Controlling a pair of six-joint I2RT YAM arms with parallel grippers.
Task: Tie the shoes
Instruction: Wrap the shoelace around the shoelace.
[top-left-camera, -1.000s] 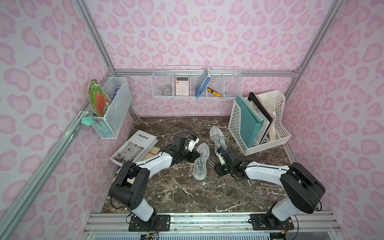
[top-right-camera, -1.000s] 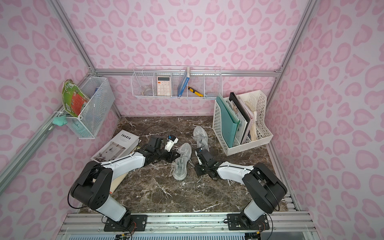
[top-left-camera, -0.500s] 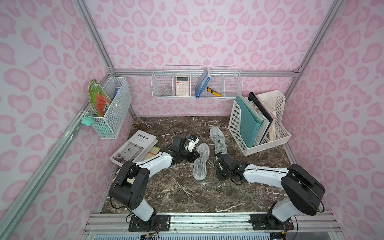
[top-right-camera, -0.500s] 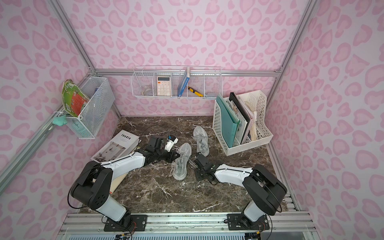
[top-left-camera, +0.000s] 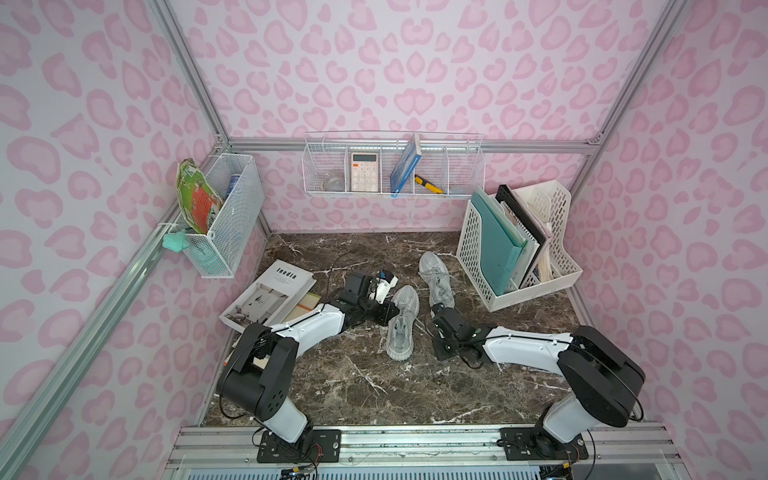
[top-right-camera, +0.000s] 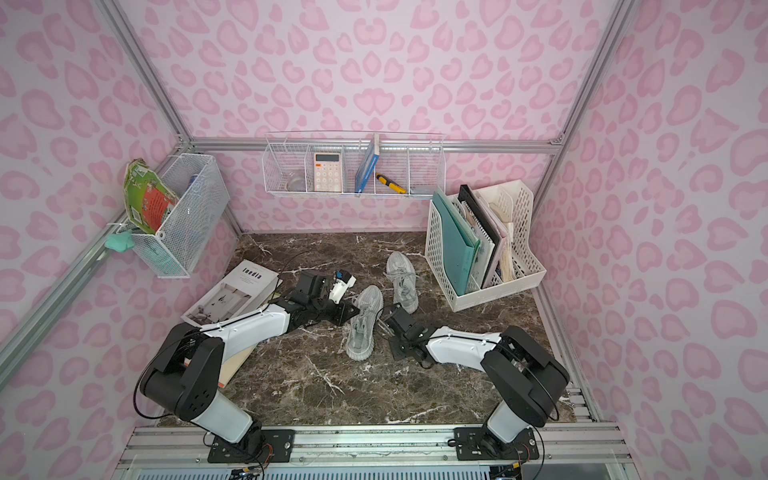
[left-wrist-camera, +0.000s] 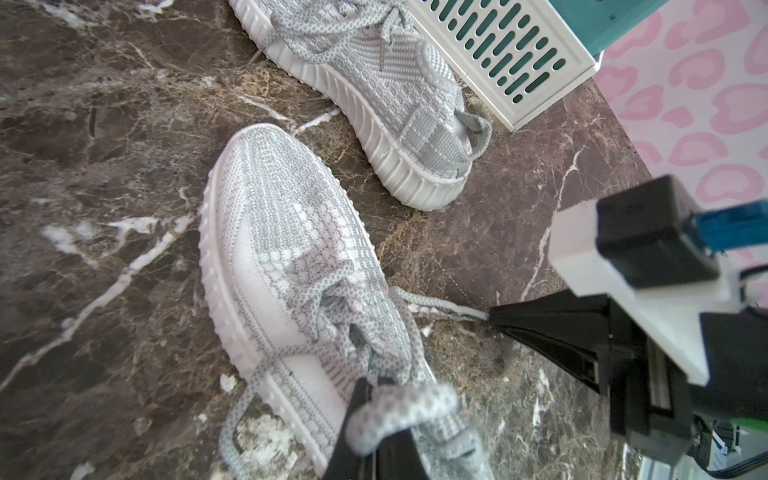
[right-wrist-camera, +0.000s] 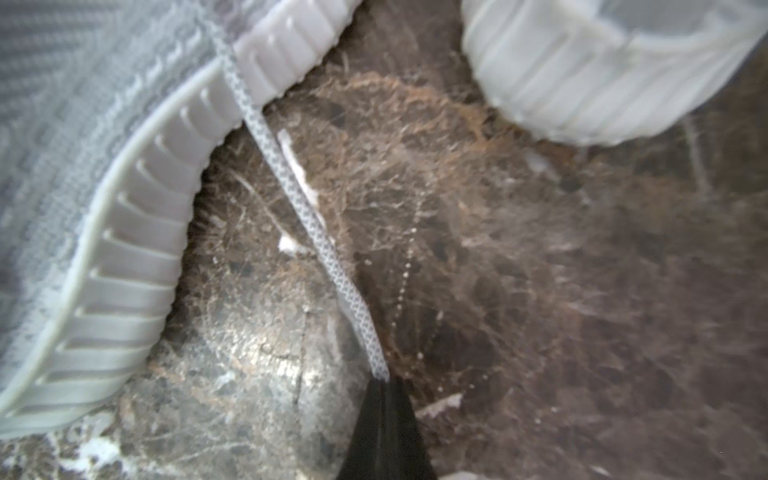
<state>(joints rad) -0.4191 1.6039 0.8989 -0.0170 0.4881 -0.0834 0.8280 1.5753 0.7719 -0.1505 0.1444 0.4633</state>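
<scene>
Lying at the centre of the dark marble table (top-left-camera: 365, 386) in both top views, the near shoe (top-left-camera: 402, 322) has an arm on each side. The far shoe (top-left-camera: 435, 278) sits just above and to the right of it, beside the white file rack (top-left-camera: 478, 257). At the bottom of the left wrist view, the left pincer (left-wrist-camera: 372, 419) is clamped on a thick lace loop (left-wrist-camera: 403, 409) beside the near shoe's opening. The right pincer (right-wrist-camera: 383, 386) is pinched together on the lace end (right-wrist-camera: 291, 187), which runs straight from the ribbed sole (right-wrist-camera: 137, 232) down across the bare table.
</scene>
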